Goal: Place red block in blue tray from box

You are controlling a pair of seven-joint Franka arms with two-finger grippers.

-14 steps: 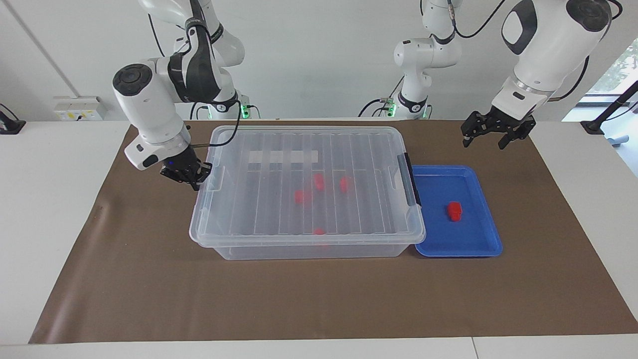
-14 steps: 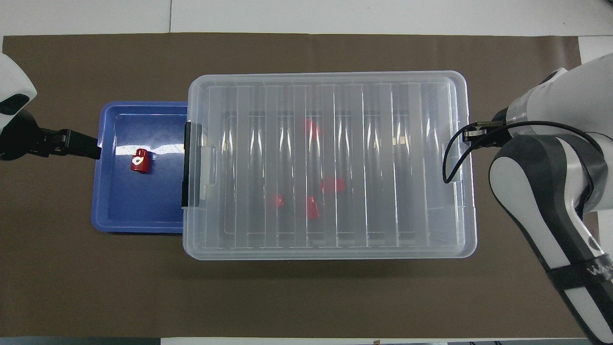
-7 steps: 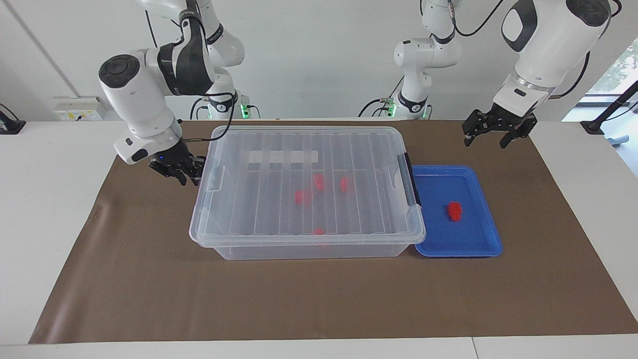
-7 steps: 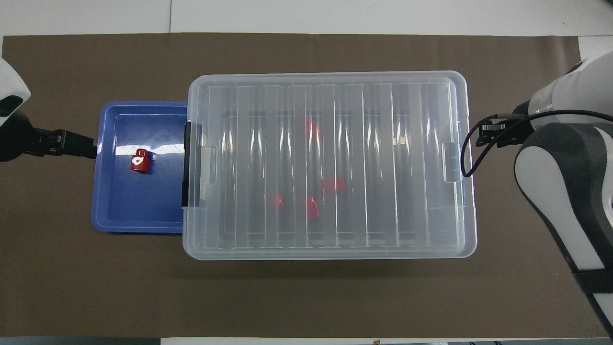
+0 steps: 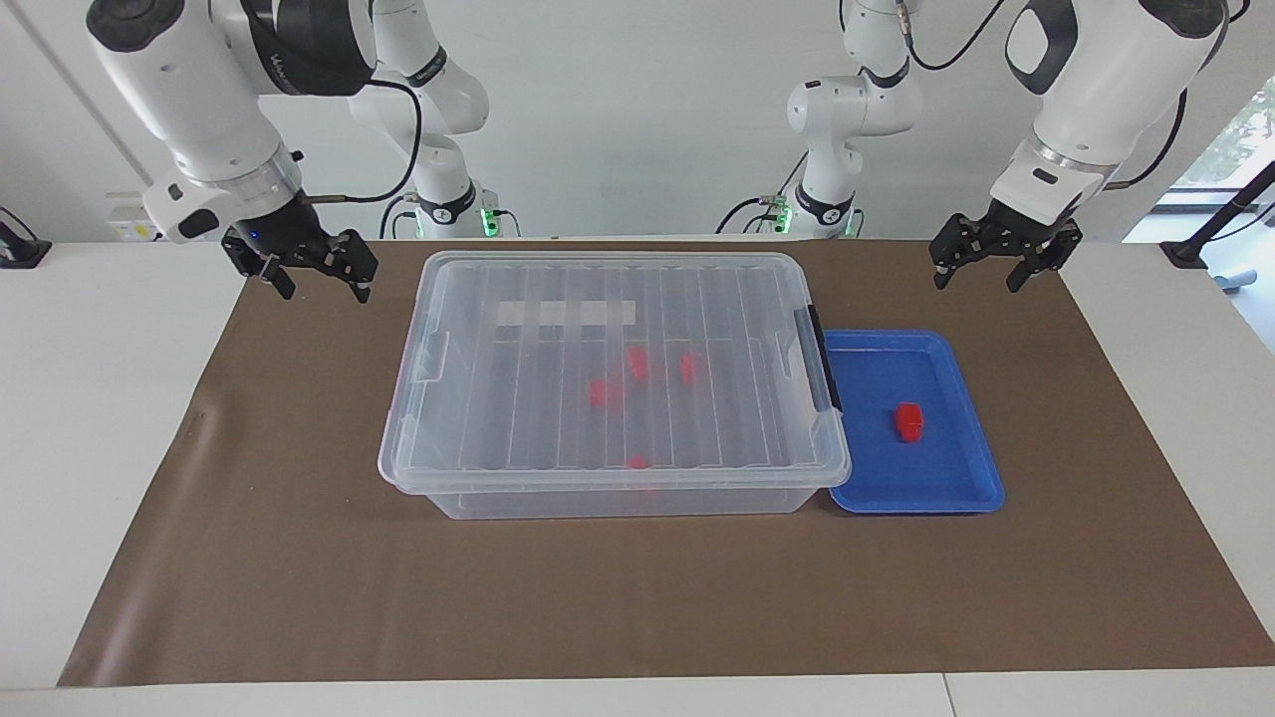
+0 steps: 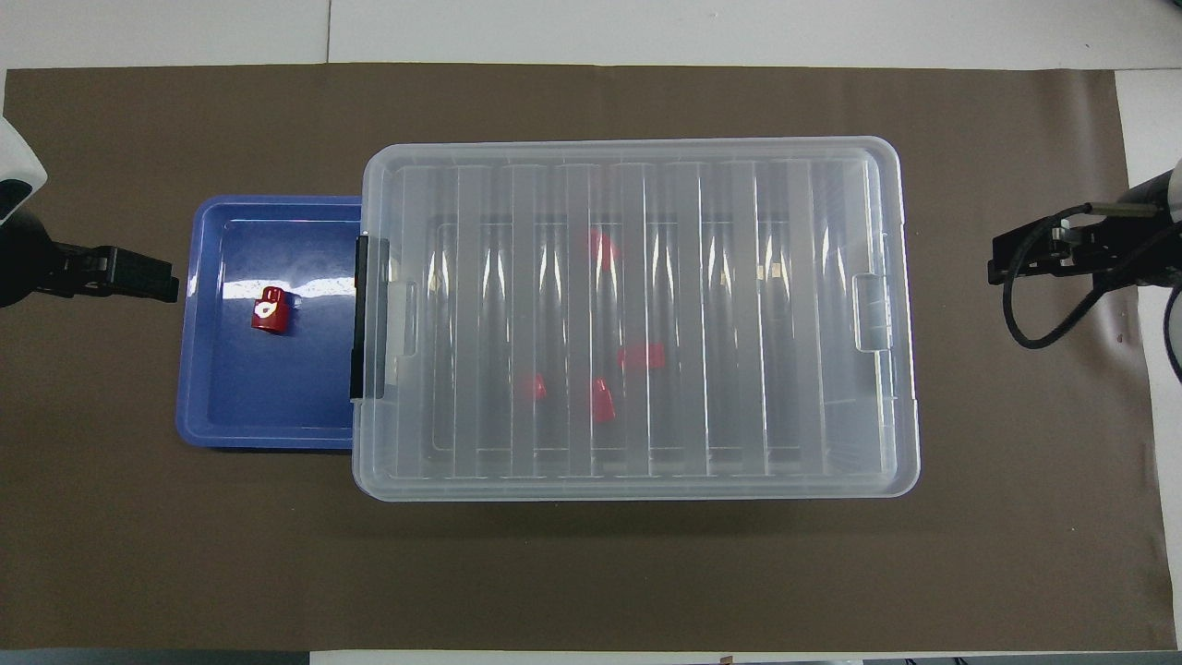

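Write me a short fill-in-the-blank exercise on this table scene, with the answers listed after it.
1. One red block lies in the blue ____.
2. The clear box has its lid ____.
3. Through the lid, ____ more red blocks show inside the box.
4. The left gripper and the right gripper hang in the air and hold ____.

Missing words: tray; on; four; nothing

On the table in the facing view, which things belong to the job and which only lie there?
Job: red block in the blue tray; the box, lid on; left gripper and right gripper, both open.
Lying about: four red blocks inside the box; brown mat.
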